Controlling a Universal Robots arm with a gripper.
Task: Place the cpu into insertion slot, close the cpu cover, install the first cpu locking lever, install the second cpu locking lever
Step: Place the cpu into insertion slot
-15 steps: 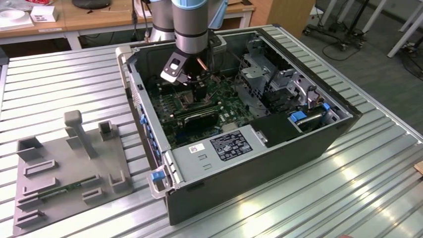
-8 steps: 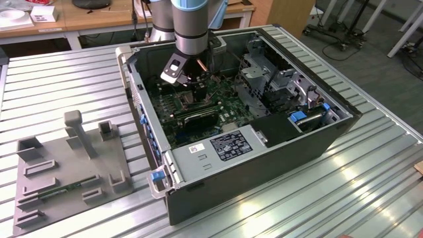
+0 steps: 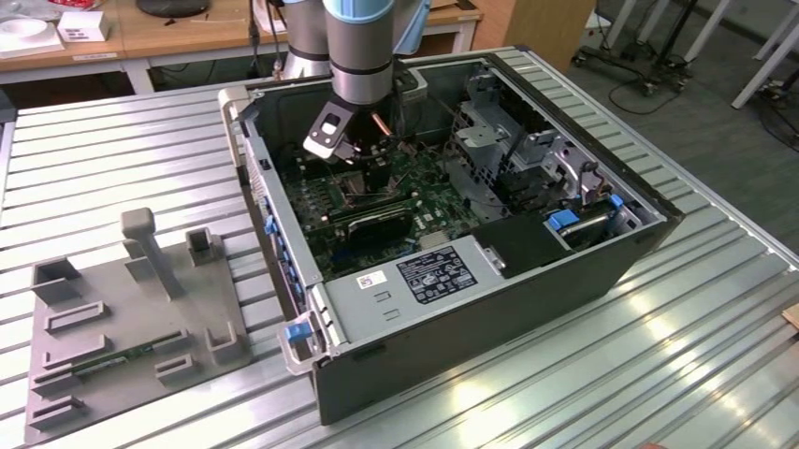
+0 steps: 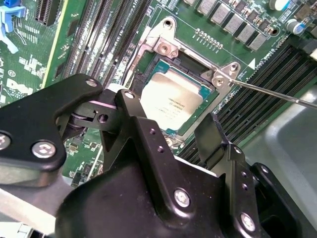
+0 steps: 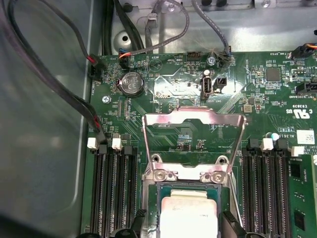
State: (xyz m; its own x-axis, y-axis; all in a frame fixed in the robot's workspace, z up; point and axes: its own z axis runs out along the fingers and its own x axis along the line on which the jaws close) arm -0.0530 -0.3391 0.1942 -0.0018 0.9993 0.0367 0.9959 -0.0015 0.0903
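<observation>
My gripper [image 4: 168,113] is spread wide and holds nothing, its black fingers [image 4: 213,136] standing apart just over the cpu [image 4: 174,101]. The cpu lies flat in the insertion slot [image 4: 190,63], silver top up. Past it, the cpu cover [image 5: 218,118] stands tipped up off the slot. A thin lever rod [image 4: 270,92] juts free beside the slot. At the exterior view's upper middle, I reach down into the open computer case [image 3: 500,309].
</observation>
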